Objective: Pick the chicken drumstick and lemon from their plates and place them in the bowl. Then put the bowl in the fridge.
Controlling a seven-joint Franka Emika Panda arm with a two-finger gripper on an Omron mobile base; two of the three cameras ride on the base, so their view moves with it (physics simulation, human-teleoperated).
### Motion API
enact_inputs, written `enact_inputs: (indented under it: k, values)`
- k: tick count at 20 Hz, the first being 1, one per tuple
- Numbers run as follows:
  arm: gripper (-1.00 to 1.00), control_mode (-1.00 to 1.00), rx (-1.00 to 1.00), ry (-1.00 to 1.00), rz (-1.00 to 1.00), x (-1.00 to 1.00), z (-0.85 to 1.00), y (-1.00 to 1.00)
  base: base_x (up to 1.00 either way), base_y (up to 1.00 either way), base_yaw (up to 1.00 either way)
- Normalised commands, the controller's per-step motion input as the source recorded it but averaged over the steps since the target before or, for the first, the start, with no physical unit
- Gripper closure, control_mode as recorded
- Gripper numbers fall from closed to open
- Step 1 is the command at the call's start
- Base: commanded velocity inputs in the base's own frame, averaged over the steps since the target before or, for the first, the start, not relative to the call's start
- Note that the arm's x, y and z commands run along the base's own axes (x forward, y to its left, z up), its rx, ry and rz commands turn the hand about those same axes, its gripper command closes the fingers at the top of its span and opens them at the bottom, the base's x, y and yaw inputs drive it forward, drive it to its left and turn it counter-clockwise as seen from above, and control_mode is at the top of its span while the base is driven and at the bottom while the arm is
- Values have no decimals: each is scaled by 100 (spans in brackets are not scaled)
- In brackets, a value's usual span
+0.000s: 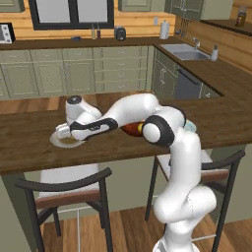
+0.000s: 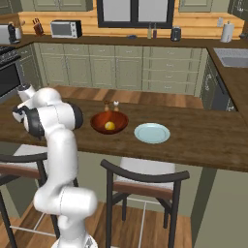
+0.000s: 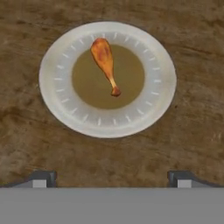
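The chicken drumstick (image 3: pixel 105 63) lies on the brownish centre of the white-rimmed plate (image 3: pixel 65 109), thick end away from me. My gripper (image 3: pixel 112 179) hangs open straight above this plate, fingertips (image 3: pixel 42 178) wide apart and clear of the drumstick. In the left base view the gripper (image 1: pixel 64 135) hovers just over the plate (image 1: pixel 55 141) on the wooden counter. The bright yellow lemon (image 2: pixel 110 126) sits inside the reddish-brown bowl (image 2: pixel 97 121). To the bowl's right lies the pale green-blue plate (image 2: pixel 151 132), bare. My arm partly hides the bowl (image 1: pixel 129 129). The fridge is out of view.
Two small shakers (image 2: pixel 111 104) stand just behind the bowl. Two dark-framed stools (image 1: pixel 69 189) are tucked under the counter's near edge. A sink (image 1: pixel 184 51) sits on the far right counter, a microwave (image 2: pixel 65 29) at the back wall.
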Motion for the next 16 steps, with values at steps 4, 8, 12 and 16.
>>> enact_inputs:
  k: [4, 8, 12, 16]
  values:
    - [-100, -100, -5, 8, 0, 79, -29, 32, 0, 0, 0]
    - [-100, -100, -3, 13, 0, 67, -46, 3, 0, 0, 0]
    - [-100, -100, 0, 17, 0, 26, -36, -21, 0, 0, 0]
    - [-100, -100, 0, 16, 0, 3, -33, -8, 0, 0, 0]
